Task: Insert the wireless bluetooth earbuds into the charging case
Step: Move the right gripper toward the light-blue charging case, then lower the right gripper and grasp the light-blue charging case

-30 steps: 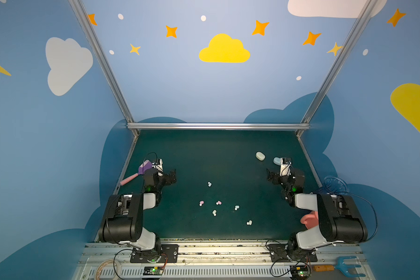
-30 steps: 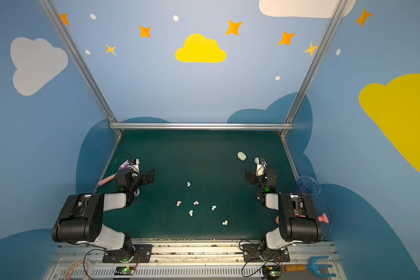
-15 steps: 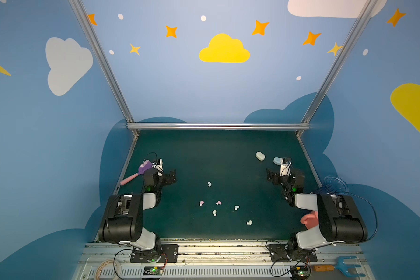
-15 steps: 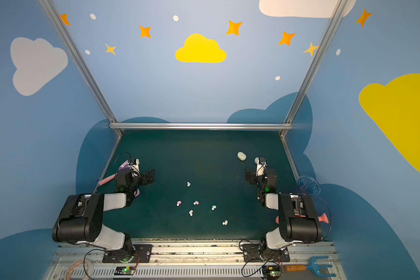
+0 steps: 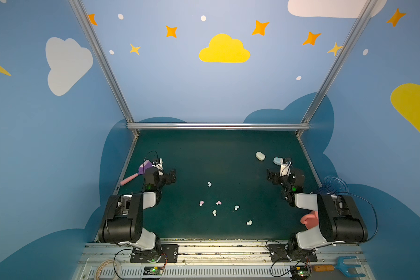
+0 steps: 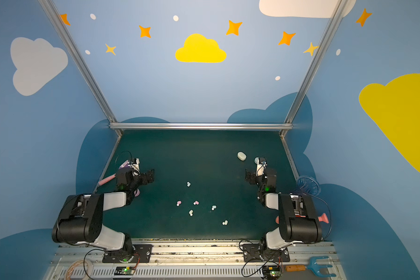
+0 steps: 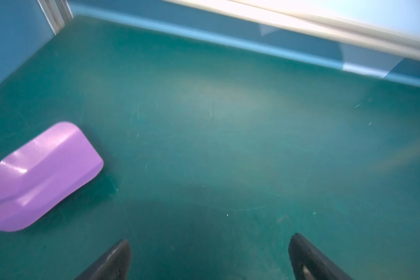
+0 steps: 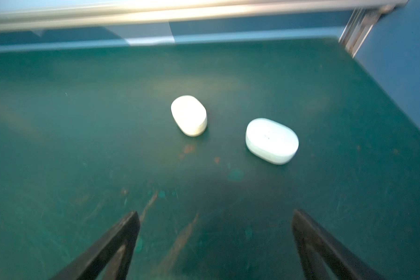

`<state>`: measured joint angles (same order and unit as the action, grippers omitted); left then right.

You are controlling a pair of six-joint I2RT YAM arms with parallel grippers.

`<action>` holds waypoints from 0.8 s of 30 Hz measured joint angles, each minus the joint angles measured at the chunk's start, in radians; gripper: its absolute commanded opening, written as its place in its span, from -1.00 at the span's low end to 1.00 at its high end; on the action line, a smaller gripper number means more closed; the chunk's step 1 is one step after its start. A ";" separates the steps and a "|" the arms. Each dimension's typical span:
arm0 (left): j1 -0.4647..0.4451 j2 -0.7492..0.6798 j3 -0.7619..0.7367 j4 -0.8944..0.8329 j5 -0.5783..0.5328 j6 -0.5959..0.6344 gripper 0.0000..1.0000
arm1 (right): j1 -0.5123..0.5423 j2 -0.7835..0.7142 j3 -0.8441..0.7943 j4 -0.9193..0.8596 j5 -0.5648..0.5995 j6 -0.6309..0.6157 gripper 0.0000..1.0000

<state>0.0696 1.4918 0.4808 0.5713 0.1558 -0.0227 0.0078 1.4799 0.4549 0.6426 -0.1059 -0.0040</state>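
The earbuds are held by neither gripper; all six are seen loose on the green mat.

The left gripper is shown with its jaws spread wide and nothing between them but bare mat. Close beside it, and apart from its fingers, the purple blade of a toy shovel is seen lying flat. In both top views the shovel's pink handle is pointed toward the left edge of the mat.

The right gripper is likewise held wide apart and empty, low over the mat. Ahead of it two oval cases are set near each other without touching. The whitish case lies farther off and the pale blue case nearer, and both appear shut. In both top views these cases are found at the far right of the mat, and the pale blue one is partly hidden behind the right wrist.

Farther out, the earbuds are scattered across the middle of the mat, between the two arms and well apart from the cases. Two pink ones are placed near each other at the centre of the scatter. One pale earbud is seen beyond them. Two more are seen just in front. The last is found nearest the front edge.
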 measured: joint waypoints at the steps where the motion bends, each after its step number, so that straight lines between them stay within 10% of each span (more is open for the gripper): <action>1: 0.000 -0.014 0.026 -0.041 -0.001 0.000 1.00 | 0.000 -0.014 0.035 -0.068 0.001 0.001 0.94; 12: -0.058 -0.239 0.163 -0.378 -0.010 -0.042 1.00 | 0.017 -0.030 0.524 -0.680 0.052 0.159 0.94; 24: -0.137 -0.238 0.224 -0.549 0.053 -0.080 1.00 | 0.058 0.293 1.006 -1.298 0.105 0.367 0.92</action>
<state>-0.0673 1.2537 0.7044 0.0227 0.2089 -0.1028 0.0654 1.7725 1.4605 -0.6556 -0.0010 0.3630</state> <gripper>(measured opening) 0.998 0.963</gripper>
